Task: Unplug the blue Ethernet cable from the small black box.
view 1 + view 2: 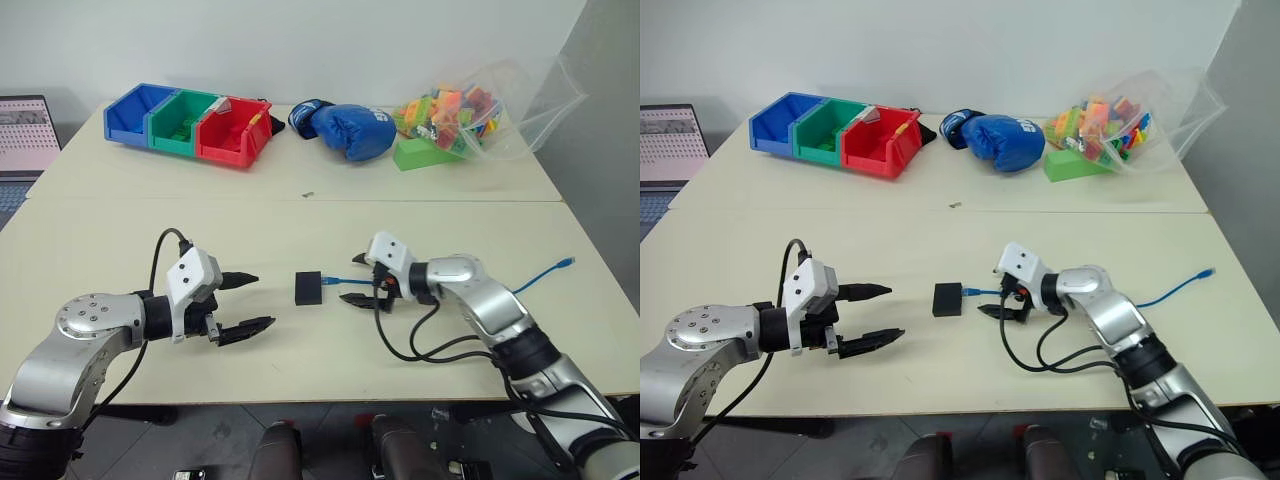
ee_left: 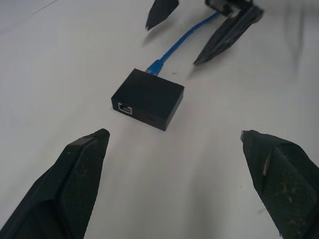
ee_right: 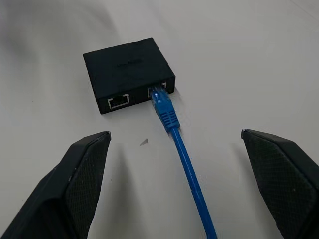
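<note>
The small black box (image 1: 309, 287) lies flat on the cream table (image 1: 120, 230) between my two grippers. The blue Ethernet cable (image 3: 182, 149) is plugged into one of two ports on the box's side facing my right gripper. It passes under the right arm, and its free end (image 1: 565, 263) lies at the right table edge. My right gripper (image 1: 348, 278) stands open, a finger on either side of the cable just short of the plug, touching nothing. My left gripper (image 1: 262, 300) is open on the box's other side, a short gap away, pointing at the box (image 2: 148, 98).
At the back stand blue, green and red bins (image 1: 190, 122), a blue boxing glove (image 1: 345, 128) and a clear bag of coloured blocks (image 1: 460, 112) with a green block (image 1: 420, 152). A laptop (image 1: 25, 135) sits far left. Black robot cables (image 1: 420, 340) loop beside the right arm.
</note>
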